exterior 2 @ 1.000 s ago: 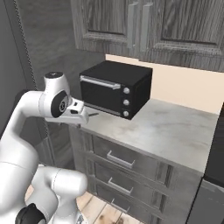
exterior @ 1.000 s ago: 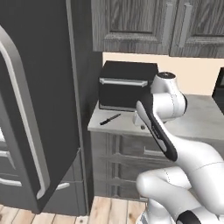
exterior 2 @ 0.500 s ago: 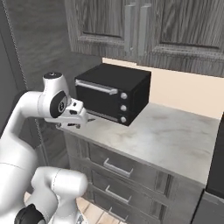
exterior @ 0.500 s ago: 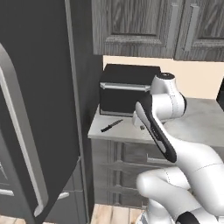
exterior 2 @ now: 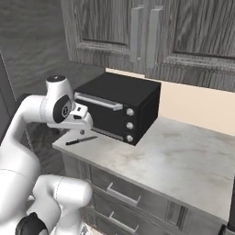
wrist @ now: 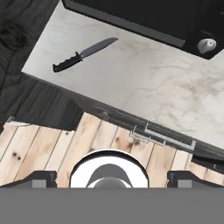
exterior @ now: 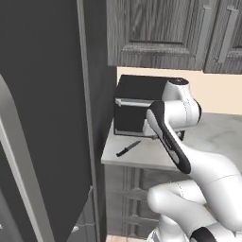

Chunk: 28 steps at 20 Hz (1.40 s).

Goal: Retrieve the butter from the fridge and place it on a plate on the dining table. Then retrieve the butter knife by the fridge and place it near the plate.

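The butter knife (exterior: 128, 148) (exterior 2: 81, 139) (wrist: 83, 54), black-handled with a short grey blade, lies flat on the grey stone counter (wrist: 144, 83) near its left end, just in front of a black toaster oven (exterior 2: 119, 98). The dark grey fridge (exterior: 47, 118) stands right beside that counter end. My gripper (exterior 2: 79, 120) (wrist: 112, 178) hangs high in front of the counter, still short of the knife. It is open wide with nothing between its fingertips (wrist: 37, 177). In the hand view the knife sits at the upper left. The butter, the plate and the dining table are out of view.
Dark wooden wall cabinets (exterior: 156, 33) (exterior 2: 137, 27) hang over the counter (exterior 2: 183, 160), which runs bare to the right. Drawers with metal handles (wrist: 162, 133) sit below it, over a pale wooden floor (wrist: 43, 148). The fridge's long pale handle (exterior: 19, 156) juts out close by on the left.
Both base views have shifted: the base has driven closer, so fridge, counter, oven and knife loom larger. The knife has not moved on the counter. My gripper stays open.
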{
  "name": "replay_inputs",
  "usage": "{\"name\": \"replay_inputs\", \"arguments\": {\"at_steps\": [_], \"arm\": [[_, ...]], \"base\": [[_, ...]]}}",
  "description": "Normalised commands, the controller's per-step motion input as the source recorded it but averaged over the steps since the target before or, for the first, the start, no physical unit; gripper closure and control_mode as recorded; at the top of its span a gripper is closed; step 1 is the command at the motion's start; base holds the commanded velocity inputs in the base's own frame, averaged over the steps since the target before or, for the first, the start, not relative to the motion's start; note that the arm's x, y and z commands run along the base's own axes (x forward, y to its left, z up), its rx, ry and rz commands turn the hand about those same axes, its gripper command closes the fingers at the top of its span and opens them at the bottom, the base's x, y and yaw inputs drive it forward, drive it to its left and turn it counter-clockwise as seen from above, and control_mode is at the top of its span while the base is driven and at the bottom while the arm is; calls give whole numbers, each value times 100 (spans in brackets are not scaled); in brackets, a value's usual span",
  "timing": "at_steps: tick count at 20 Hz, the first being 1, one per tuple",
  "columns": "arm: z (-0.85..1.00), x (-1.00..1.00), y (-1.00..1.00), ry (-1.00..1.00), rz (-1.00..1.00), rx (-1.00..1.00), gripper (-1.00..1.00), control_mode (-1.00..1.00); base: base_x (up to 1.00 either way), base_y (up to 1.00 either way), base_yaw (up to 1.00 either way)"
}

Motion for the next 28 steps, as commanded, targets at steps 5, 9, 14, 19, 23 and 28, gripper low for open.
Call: {"name": "replay_inputs", "arguments": {"at_steps": [5,9,14,19,23,28], "arm": [[0,0,0,0,0,0,-100,100],[0,0,0,0,0,0,-100,100],[-2,0,0,0,0,0,-100,-100],[-6,0,7,0,-14,0,-100,-100],[-14,0,25,-1,-31,0,-100,-100],[-30,8,24,1,-37,4,-100,-100]], "base": [[29,25,-3],[9,9,0],[0,0,0],[0,0,0],[0,0,0],[0,0,0]]}}
